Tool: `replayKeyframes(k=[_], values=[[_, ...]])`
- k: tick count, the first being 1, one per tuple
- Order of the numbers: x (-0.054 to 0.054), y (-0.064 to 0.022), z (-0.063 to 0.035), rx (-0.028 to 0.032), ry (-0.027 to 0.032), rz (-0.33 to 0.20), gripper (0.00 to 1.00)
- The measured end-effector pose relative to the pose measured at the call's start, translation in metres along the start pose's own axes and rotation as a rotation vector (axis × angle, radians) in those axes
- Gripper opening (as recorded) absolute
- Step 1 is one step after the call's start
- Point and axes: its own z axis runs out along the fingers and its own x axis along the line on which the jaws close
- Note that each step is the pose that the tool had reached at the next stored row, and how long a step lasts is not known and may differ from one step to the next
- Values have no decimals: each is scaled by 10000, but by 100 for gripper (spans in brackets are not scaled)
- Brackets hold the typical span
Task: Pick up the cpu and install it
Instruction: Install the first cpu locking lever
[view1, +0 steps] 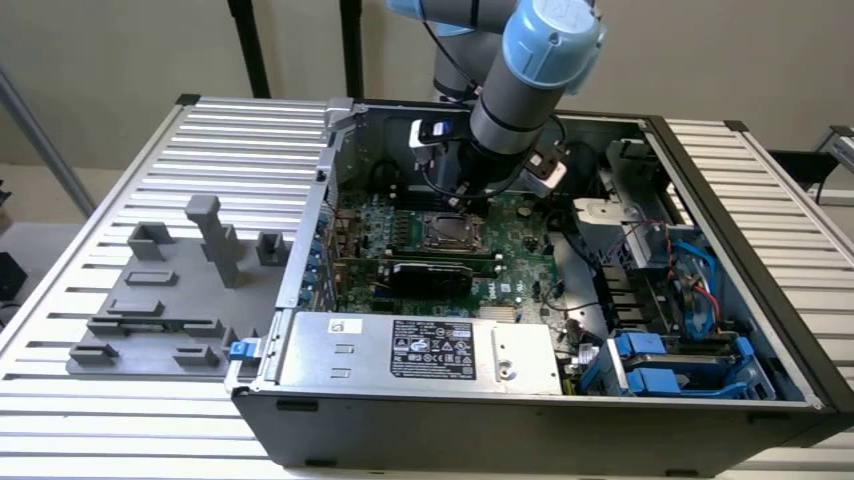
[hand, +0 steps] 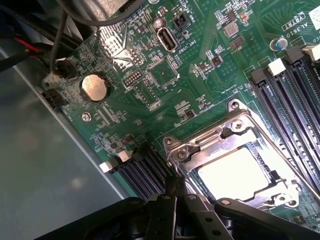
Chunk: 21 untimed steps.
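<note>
The cpu (hand: 232, 172) is a silvery-white square lying flat inside the metal socket frame (hand: 200, 145) on the green motherboard (hand: 190, 90). My gripper (hand: 175, 192) hovers just beside one edge of that frame, its black fingers pressed together with nothing between them. In the exterior view the arm reaches down into the open computer case, and the gripper (view1: 462, 196) sits close above the board, just behind the socket with the cpu (view1: 447, 233).
A silver labelled power-supply box (view1: 420, 350) lies at the case's front. Blue drive bays (view1: 667, 365) and cables fill the exterior view's right side. Memory slots (hand: 295, 85) run beside the socket. A grey fixture (view1: 174, 300) stands on the slatted table outside the case.
</note>
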Motion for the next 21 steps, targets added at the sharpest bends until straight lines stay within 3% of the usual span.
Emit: replayKeyframes(k=[7, 16, 21], values=[[-3, 1, 0, 88, 222, -107, 11], [-28, 18, -9, 96, 235, -112, 11], [-44, 32, 4, 71, 305, -140, 11]])
